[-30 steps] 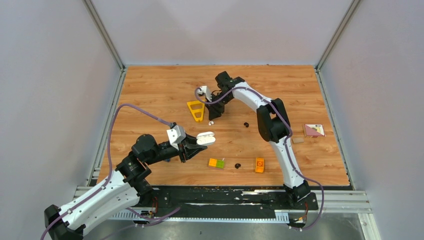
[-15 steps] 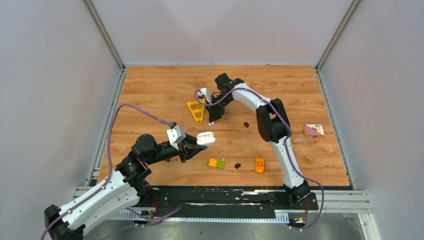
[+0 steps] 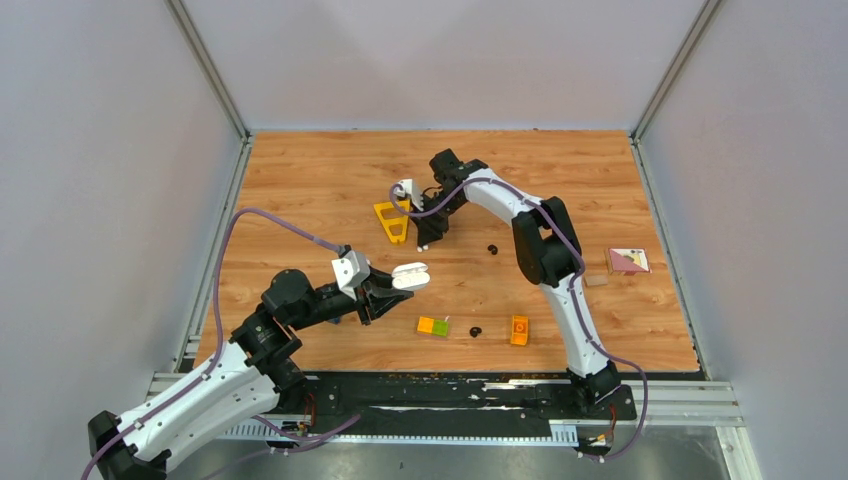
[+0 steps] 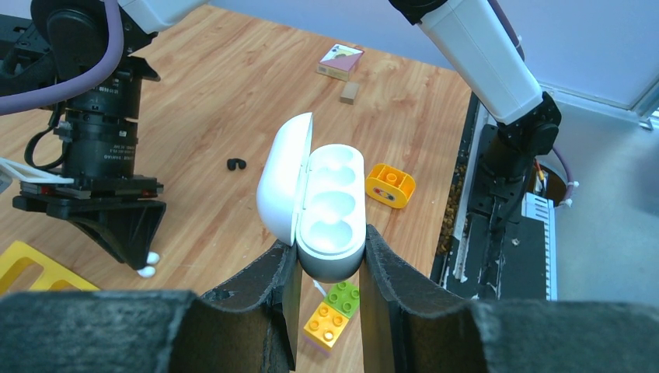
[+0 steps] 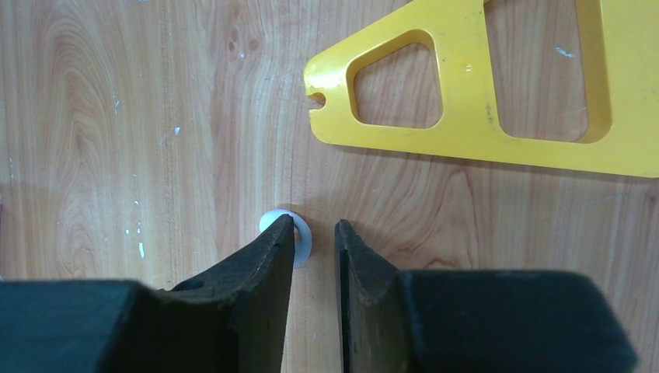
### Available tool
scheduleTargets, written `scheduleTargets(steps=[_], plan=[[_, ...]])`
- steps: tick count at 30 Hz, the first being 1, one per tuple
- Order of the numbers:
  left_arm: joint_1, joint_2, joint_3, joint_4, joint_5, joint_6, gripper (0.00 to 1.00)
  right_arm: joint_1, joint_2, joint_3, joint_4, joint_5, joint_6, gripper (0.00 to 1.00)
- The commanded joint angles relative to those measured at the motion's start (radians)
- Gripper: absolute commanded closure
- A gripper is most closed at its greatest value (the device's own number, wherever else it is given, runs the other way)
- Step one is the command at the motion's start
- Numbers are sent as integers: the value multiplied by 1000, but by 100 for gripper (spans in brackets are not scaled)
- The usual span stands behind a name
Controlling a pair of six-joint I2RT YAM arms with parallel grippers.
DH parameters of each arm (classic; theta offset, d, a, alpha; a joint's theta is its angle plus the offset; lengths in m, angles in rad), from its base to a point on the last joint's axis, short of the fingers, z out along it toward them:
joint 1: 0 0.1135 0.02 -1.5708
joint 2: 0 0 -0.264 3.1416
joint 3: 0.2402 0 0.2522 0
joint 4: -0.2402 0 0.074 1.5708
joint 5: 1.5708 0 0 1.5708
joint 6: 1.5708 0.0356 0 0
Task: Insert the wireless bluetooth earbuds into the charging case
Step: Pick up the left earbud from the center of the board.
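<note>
Drift, not a grab: over the last second the right claw [image 5: 315, 231] has eased a little toward 6 o'clock on the counter [image 3: 330, 180], down onto the white earbud [image 5: 302, 242], and its jaws have narrowed slightly. They stand a thin slit apart and clamp nothing. In the wrist view the bud sits at the tip of the 9 o'clock finger, partly under it, not in the gap. The yellow frame [image 5: 466, 101] lies near at 1 o'clock.

The left claw [image 4: 330, 256] has not moved. It stays clamped on the base of the charging case [image 4: 330, 202], held off the counter with its lid open and its hollows empty.

So no bud is in yet. Closing from here would probably nudge the white one aside, so a small shift toward 9 o'clock seems needed first. Two black earbuds [image 3: 491, 248] [image 3: 475, 331] lie loose.
</note>
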Motion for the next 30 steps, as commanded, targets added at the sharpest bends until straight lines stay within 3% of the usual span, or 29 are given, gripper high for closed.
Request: scheduleTargets(steps=[1,11,19,30], plan=[[6,-7,-1,27,-6,21,100,11,-32,-19,-74,-1,-40,74],[6,-7,-1,26,-6,21,100,11,-55,-31,-135,-33,-60,76],[6,-5,-1,27,-6,19,100,11,-69,-41,-125,-34,-51,87],[6,-6,-1,28,-5,19,100,12,-83,-43,-69,2,-13,81]])
